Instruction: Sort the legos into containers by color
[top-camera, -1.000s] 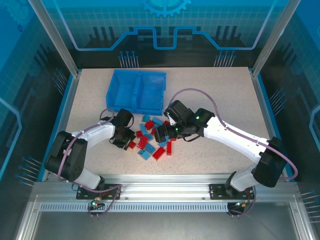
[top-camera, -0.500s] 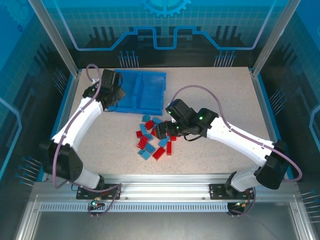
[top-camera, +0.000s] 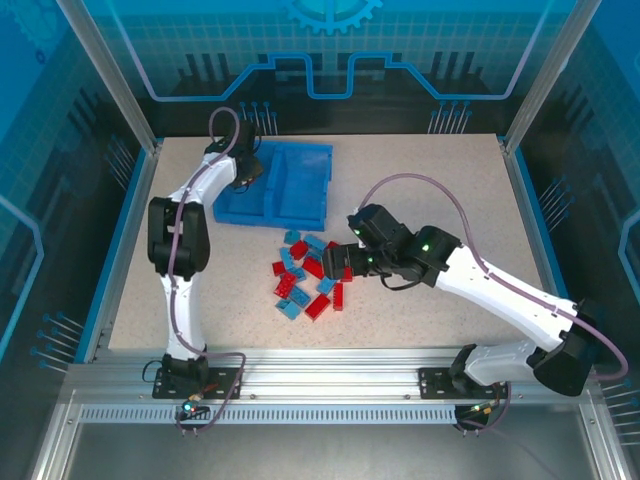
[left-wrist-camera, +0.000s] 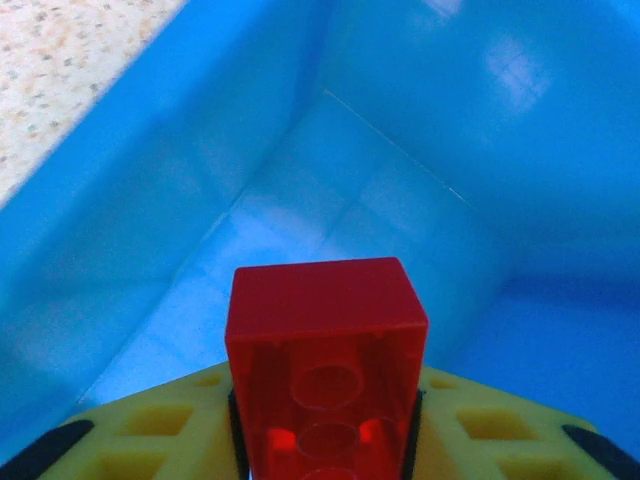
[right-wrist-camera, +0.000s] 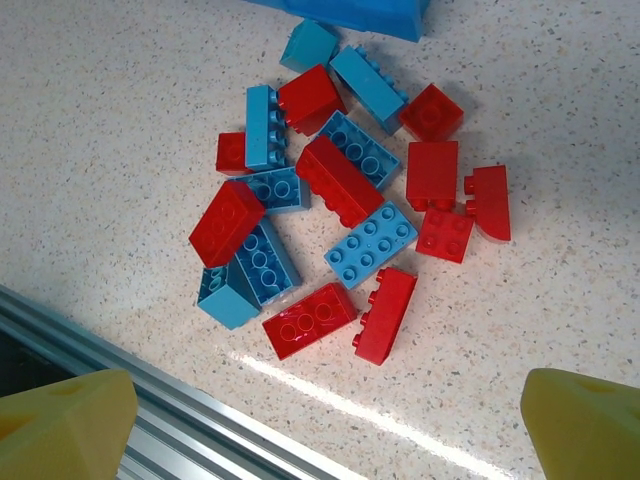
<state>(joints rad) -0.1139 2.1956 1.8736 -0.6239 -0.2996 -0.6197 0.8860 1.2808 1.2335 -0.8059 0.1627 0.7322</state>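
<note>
Left claw (top-camera: 243, 170) has swung off the pile and up to the tray (top-camera: 300, 200) within the last second. It now hangs over the left compartment, pinching one red brick (left-wrist-camera: 325, 350) that it has not yet released. Right claw (right-wrist-camera: 325, 425) is spread wide with nothing in it, above the loose bricks (right-wrist-camera: 340, 200) on the counter (right-wrist-camera: 120, 120) beside the tray. Judgement: the red drop comes next. Nearly all the sorting is still to do.

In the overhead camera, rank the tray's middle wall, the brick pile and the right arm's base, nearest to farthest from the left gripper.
1. Middle wall, just right of the left gripper, which holds a red brick.
2. Brick pile, mid-table.
3. Right arm's base, near right edge.
</note>
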